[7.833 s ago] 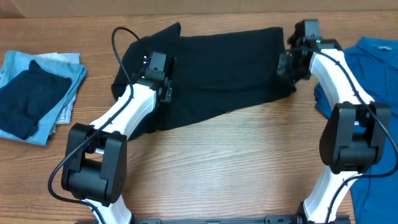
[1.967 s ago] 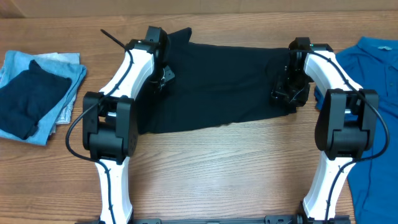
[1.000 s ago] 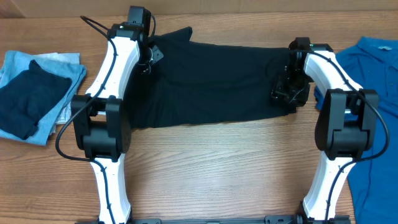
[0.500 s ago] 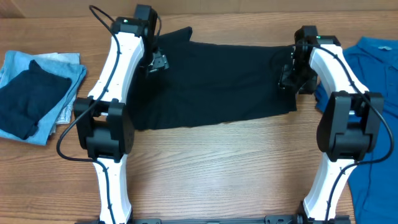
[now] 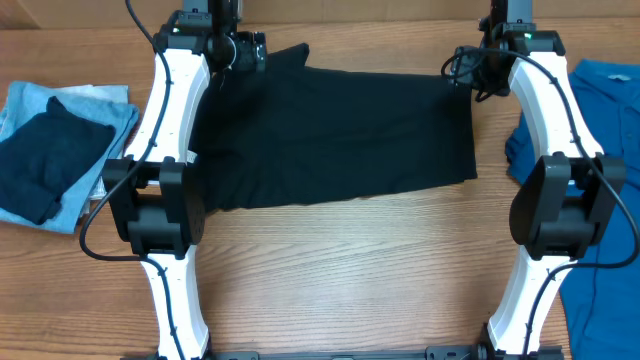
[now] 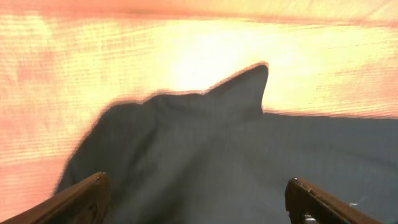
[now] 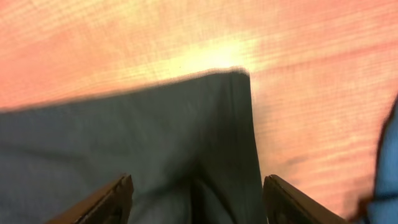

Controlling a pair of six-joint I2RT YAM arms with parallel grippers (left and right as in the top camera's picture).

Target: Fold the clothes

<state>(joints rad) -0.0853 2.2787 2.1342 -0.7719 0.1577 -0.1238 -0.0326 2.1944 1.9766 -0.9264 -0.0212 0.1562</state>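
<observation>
folded pile (image 5: 60, 150): lies at the far left of the counter (image 5: 350, 270), a dark navy piece on top of light blue cloth, well apart from the black shirt.
left arm (image 5: 170, 110): white with black joints, it stretches from the near edge to the far side, along the black shirt's left edge.
left end effector (image 5: 248, 52): hangs over the far left corner of the black shirt. In the left wrist view its two fingers (image 6: 81, 199) stand wide apart with nothing between them, and the cloth lies free below.
black shirt (image 5: 340, 130): spread flat on the wood in a broad band between the two arms. A pointed flap sticks out at its far left corner. Its near edge slants and comes closer to the front on the left side. Soft creases run across the fabric.
right end effector (image 5: 465, 72): hangs over the far right corner of the black shirt. In the right wrist view both fingers (image 7: 99, 202) are spread apart and grip nothing. The squared corner of the cloth lies flat ahead of them.
right arm (image 5: 550, 120): reaches from the near edge to the far side, just beside the black shirt's right edge.
blue shirt (image 5: 610, 100): bright blue, it lies at the far right of the counter, partly behind the right arm. A strip of bare wood separates it from the black shirt.
</observation>
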